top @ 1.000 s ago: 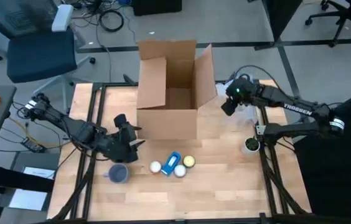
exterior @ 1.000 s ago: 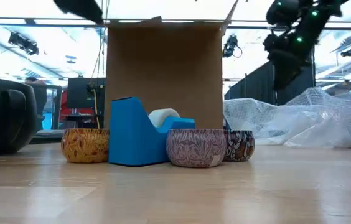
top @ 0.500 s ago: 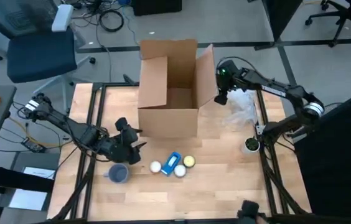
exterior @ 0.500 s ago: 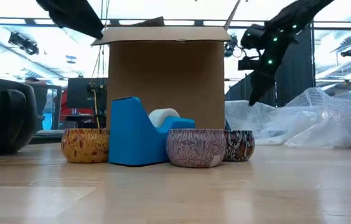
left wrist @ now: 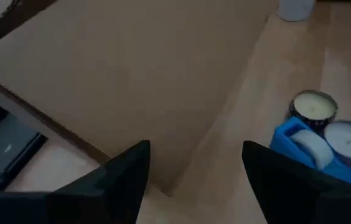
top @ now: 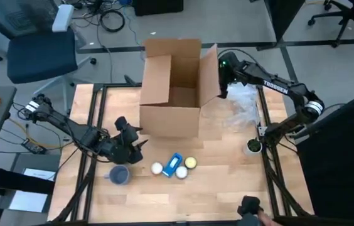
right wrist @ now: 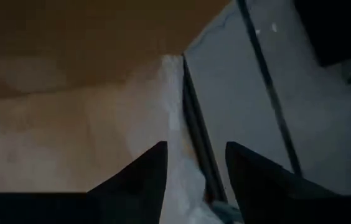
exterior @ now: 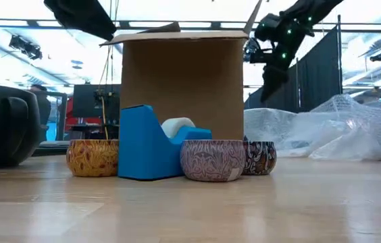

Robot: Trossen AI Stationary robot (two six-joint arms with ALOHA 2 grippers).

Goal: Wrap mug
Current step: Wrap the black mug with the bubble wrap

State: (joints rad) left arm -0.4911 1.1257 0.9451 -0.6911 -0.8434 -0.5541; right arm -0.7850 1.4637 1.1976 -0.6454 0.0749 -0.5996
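Beside the far right flap of the cardboard box (top: 172,88) you now have the right gripper (top: 223,85), which a second ago hung farther right, over the bubble wrap (top: 243,107); it has swung inward and toward the back of the table until it sits just next to the raised flap. Your right wrist view shows its two fingers (right wrist: 138,180) apart with nothing between them, brown cardboard on one side and crinkled clear wrap below. From the low camera the same gripper (exterior: 271,57) is up high, close against the box's upper right corner, where earlier it was well to the right of it. Your left gripper (top: 128,141) has hardly shifted: it stays raised at the front left corner of the box, fingers (left wrist: 122,180) spread and empty, facing the box wall. The mug (top: 119,175) stands where it did, on the wood just in front of that gripper and apart from it, left of the blue tape dispenser (top: 175,164) and the three small tins (top: 191,163). None of those have moved, and the wrap lies in the same heap at the table's right side, well apart from the mug.
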